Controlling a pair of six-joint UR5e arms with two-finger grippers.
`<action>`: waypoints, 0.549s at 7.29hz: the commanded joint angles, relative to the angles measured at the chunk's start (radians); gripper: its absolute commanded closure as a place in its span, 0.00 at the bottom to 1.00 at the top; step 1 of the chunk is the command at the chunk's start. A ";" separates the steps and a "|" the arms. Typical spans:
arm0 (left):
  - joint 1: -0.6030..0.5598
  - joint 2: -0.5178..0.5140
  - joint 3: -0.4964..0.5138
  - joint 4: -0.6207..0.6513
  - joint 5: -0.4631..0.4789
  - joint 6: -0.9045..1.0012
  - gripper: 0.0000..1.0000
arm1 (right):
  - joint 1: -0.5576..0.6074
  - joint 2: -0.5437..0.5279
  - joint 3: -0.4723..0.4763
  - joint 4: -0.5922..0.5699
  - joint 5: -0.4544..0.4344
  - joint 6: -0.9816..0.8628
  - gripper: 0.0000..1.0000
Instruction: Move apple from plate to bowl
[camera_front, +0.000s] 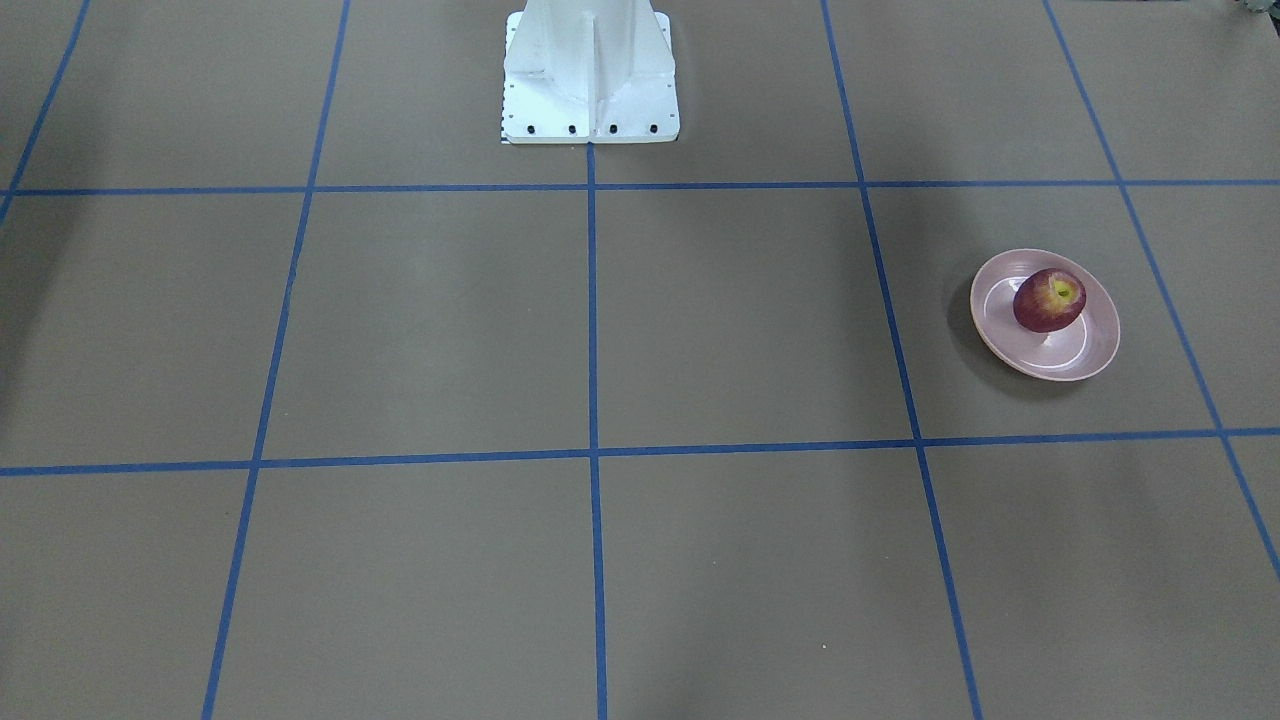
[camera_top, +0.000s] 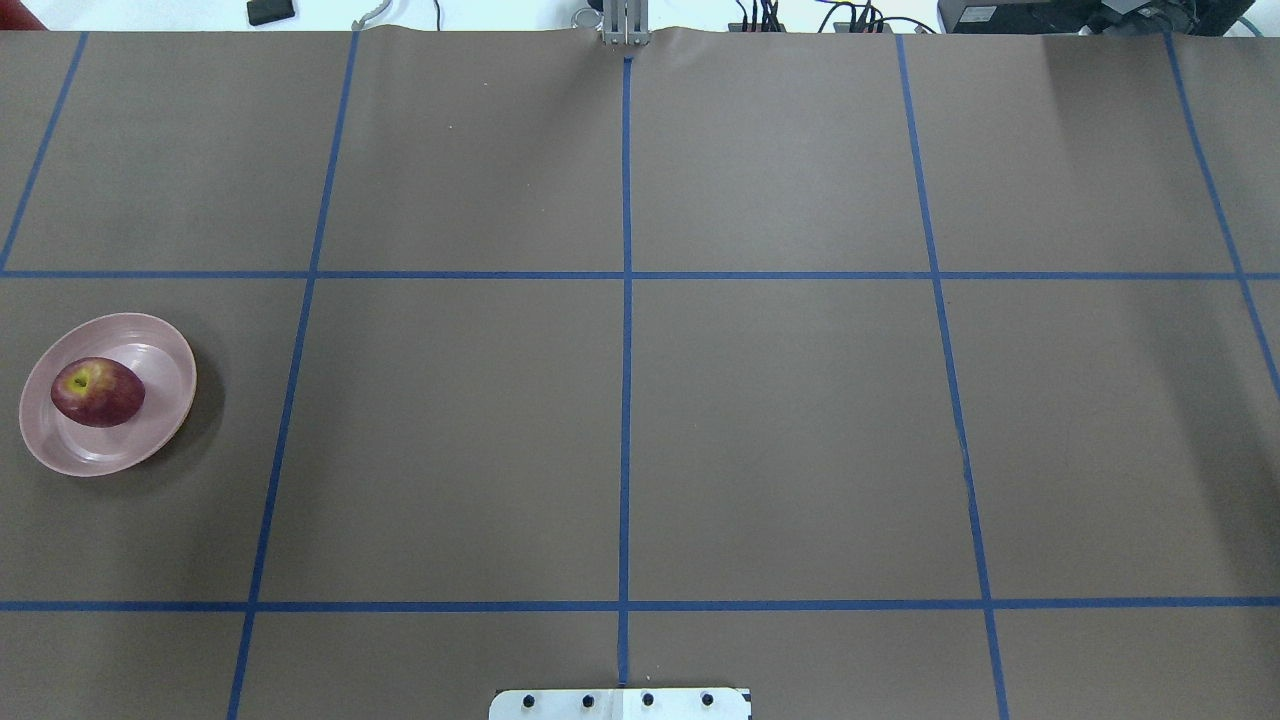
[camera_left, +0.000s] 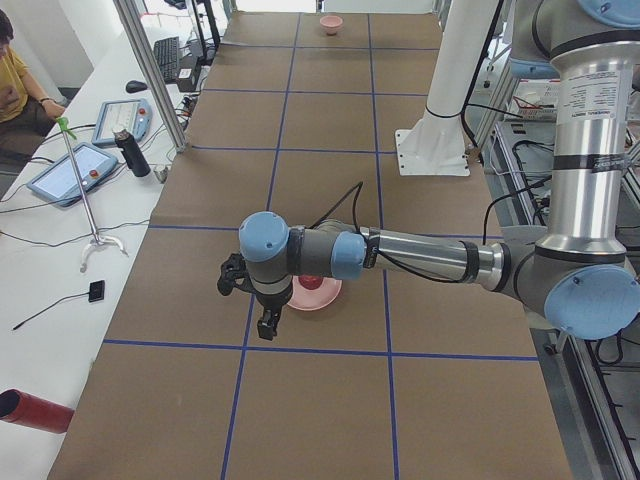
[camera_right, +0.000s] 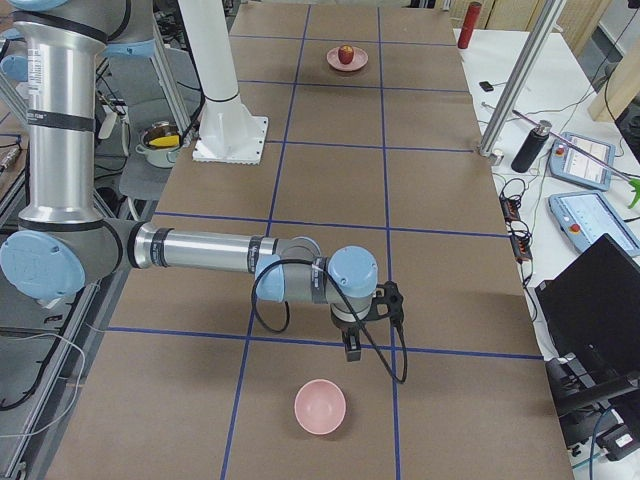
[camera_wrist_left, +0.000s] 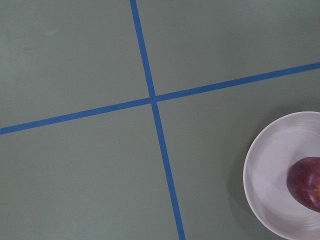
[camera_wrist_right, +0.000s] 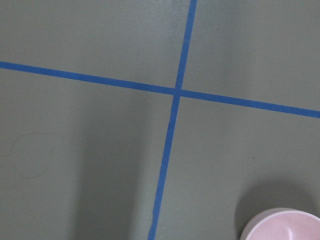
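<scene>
The dark red apple (camera_front: 1048, 300) lies on the wide pale pink plate (camera_front: 1095, 350), at the table's left end in the overhead view: apple (camera_top: 98, 392), plate (camera_top: 160, 345). The left wrist view shows the plate (camera_wrist_left: 272, 170) and apple (camera_wrist_left: 305, 182) at its lower right. The small deep pink bowl (camera_right: 320, 407) stands at the table's opposite end; its rim shows in the right wrist view (camera_wrist_right: 285, 227). My left gripper (camera_left: 248, 305) hovers beside the plate (camera_left: 322, 298). My right gripper (camera_right: 372, 322) hovers just beyond the bowl. I cannot tell whether either is open or shut.
The white robot pedestal (camera_front: 590, 80) stands mid-table at the robot's edge. Blue tape lines (camera_top: 626, 400) grid the brown table. A side bench holds tablets (camera_left: 75, 170), a dark bottle (camera_left: 133, 153) and a red cylinder (camera_left: 35, 412). A seated person (camera_left: 15, 75) is at that bench.
</scene>
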 joint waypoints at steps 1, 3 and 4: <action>0.001 0.000 0.000 -0.007 -0.001 0.000 0.01 | 0.046 0.040 -0.241 0.135 0.011 -0.087 0.00; 0.001 0.000 0.000 -0.007 -0.001 0.000 0.01 | 0.045 0.043 -0.371 0.219 -0.019 -0.080 0.00; 0.001 0.000 0.000 -0.007 -0.001 0.000 0.01 | 0.045 0.039 -0.382 0.220 -0.065 -0.080 0.00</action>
